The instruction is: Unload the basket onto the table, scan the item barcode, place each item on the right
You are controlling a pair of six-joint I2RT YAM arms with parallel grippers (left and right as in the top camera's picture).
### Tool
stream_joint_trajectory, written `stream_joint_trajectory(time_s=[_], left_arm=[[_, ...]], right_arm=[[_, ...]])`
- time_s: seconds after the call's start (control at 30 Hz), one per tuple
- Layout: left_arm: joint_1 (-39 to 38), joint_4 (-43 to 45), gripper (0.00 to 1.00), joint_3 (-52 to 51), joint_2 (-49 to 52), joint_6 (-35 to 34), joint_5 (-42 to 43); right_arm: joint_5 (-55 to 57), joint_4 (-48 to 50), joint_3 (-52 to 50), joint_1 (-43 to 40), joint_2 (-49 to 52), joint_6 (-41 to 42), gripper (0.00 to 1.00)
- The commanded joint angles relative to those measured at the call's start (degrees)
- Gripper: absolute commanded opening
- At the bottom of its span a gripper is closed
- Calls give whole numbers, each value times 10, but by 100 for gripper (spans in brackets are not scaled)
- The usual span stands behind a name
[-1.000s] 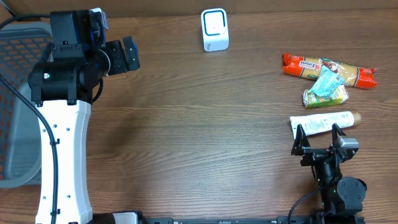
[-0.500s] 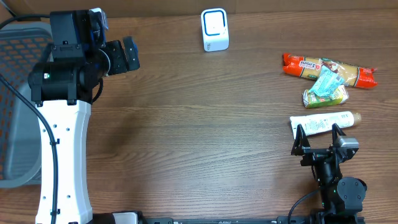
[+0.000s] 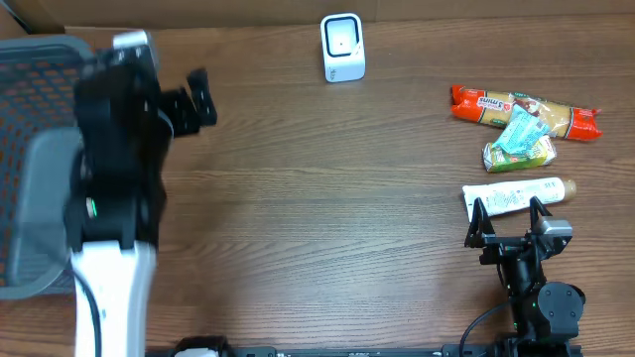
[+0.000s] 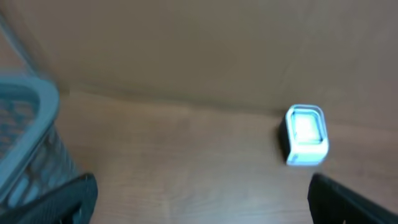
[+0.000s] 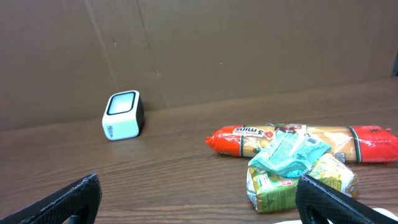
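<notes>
The white scanner [image 3: 342, 47] with a blue-rimmed window stands at the table's far edge; the left wrist view shows the scanner [image 4: 306, 135] ahead to the right, and the right wrist view has the scanner [image 5: 123, 115] far to the left. The items lie at the right: a long orange package [image 3: 526, 112], a teal packet [image 3: 521, 131] on a green pack [image 3: 518, 154], and a white tube [image 3: 516, 195]. My right gripper [image 3: 508, 213] stands open just before the tube, holding nothing. At the far left my left gripper [image 3: 193, 99] is open and empty, its arm blurred.
A grey mesh basket [image 3: 40, 188] fills the left edge, and the basket's rim [image 4: 31, 118] shows beside the left fingers. A brown cardboard wall [image 5: 249, 50] backs the table. In the right wrist view the orange package [image 5: 298, 140] lies behind the green pack [image 5: 298, 183].
The left arm has started to move and is now blurred; its body has shifted, uncovering more of the basket. The right arm and the items have not moved.
</notes>
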Motion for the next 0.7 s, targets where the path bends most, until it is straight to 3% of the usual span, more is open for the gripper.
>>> stream_joint_trajectory(time_s=[0.0, 0.1, 0.33, 0.67], left_arm=[[0, 106, 99, -145, -91, 144, 77], [0, 184, 99, -257, -163, 195, 89], [1, 334, 100, -508, -335, 211, 75], [4, 351, 99, -689, -530, 210, 47]], right_arm=[[3, 4, -6, 0, -6, -1, 100], [3, 4, -6, 0, -6, -1, 100], [3, 4, -6, 0, -6, -1, 100], [3, 4, -6, 0, -6, -1, 100]])
